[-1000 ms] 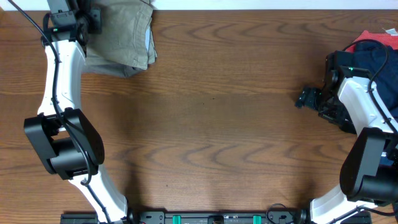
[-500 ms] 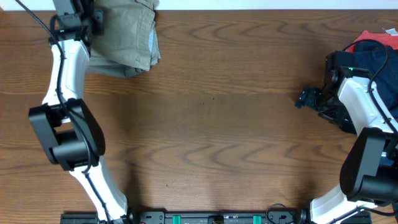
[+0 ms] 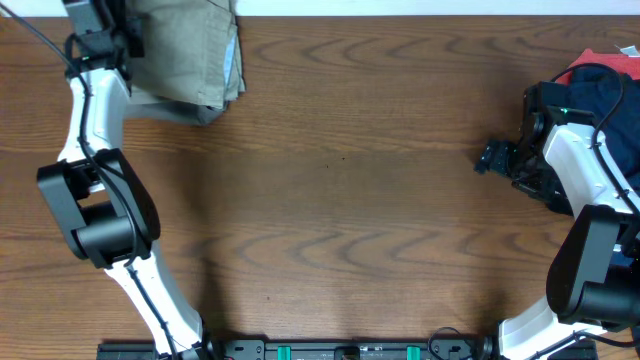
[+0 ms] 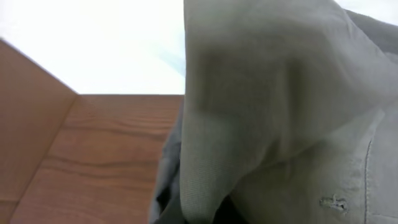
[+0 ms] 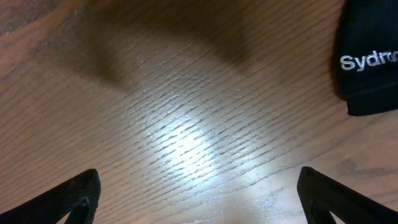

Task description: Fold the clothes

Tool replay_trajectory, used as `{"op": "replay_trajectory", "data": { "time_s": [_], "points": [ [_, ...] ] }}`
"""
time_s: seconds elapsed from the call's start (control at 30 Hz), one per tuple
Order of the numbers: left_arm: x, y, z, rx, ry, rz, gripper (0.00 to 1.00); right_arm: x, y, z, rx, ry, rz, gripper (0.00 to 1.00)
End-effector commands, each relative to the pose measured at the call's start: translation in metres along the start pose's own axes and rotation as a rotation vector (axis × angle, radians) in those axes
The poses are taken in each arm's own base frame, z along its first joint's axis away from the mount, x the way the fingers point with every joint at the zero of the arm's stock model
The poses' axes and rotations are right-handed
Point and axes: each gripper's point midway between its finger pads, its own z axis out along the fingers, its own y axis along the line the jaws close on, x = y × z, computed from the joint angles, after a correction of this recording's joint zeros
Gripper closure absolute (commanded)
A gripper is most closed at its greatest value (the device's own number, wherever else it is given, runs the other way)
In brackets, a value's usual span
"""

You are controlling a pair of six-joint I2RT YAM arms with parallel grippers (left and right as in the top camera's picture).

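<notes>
Left gripper (image 3: 108, 30) is clenched on the khaki trousers (image 3: 190, 50), which bunch directly against it and spread out beside it. Right gripper (image 3: 492, 158) stands released, jaws wide over the table (image 3: 340, 200), with a navy garment (image 3: 600, 90) lying near it.

Counting three garments for certain on the one table (image 3: 340, 180): one pair of trousers (image 3: 190, 50) lying at the far left corner, one red garment (image 3: 603, 60) and one navy garment (image 3: 605, 90) piling at the right edge. Showing one black piece of cloth (image 5: 370, 56) with white lettering up close, being unclear whether a fourth. Reaching over the table: two arms, left arm (image 3: 90, 110) and right arm (image 3: 585, 160).
</notes>
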Motion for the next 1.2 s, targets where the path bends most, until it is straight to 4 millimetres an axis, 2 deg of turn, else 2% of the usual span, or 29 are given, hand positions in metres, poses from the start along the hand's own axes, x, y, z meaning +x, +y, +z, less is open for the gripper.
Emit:
{"op": "replay_trajectory", "data": {
  "time_s": [0.0, 0.33, 0.7, 0.8, 0.83, 0.93, 0.97, 1.0, 1.17],
  "points": [
    [-0.013, 0.028, -0.004, -0.064, -0.032, -0.012, 0.94, -0.006, -0.001, -0.008, -0.001, -0.031, 0.004, 0.01],
    [-0.009, 0.03, 0.0, -0.02, -0.04, -0.023, 0.93, -0.006, -0.001, -0.008, -0.001, -0.031, 0.004, 0.01],
    [0.016, 0.023, 0.03, -0.02, -0.021, -0.022, 0.89, -0.006, -0.001, -0.008, -0.001, -0.031, 0.004, 0.01],
    [0.019, 0.027, 0.036, -0.029, -0.029, -0.026, 0.88, -0.006, -0.001, -0.008, -0.001, -0.031, 0.004, 0.01],
    [0.021, 0.028, 0.037, -0.032, -0.029, -0.027, 0.83, -0.006, -0.001, -0.008, -0.001, -0.031, 0.004, 0.01],
    [0.024, 0.035, 0.038, -0.041, -0.025, -0.032, 0.3, -0.006, -0.001, -0.008, -0.001, -0.031, 0.004, 0.01],
    [0.024, 0.037, 0.038, -0.044, -0.025, -0.034, 0.05, -0.006, -0.001, -0.008, -0.001, -0.031, 0.004, 0.01],
    [0.023, 0.039, 0.037, -0.05, -0.026, -0.035, 0.02, -0.006, -0.001, -0.008, -0.001, -0.031, 0.004, 0.01],
    [0.015, 0.045, 0.026, -0.077, -0.024, -0.055, 0.02, -0.006, -0.001, -0.008, -0.001, -0.031, 0.004, 0.01]
  ]
}}
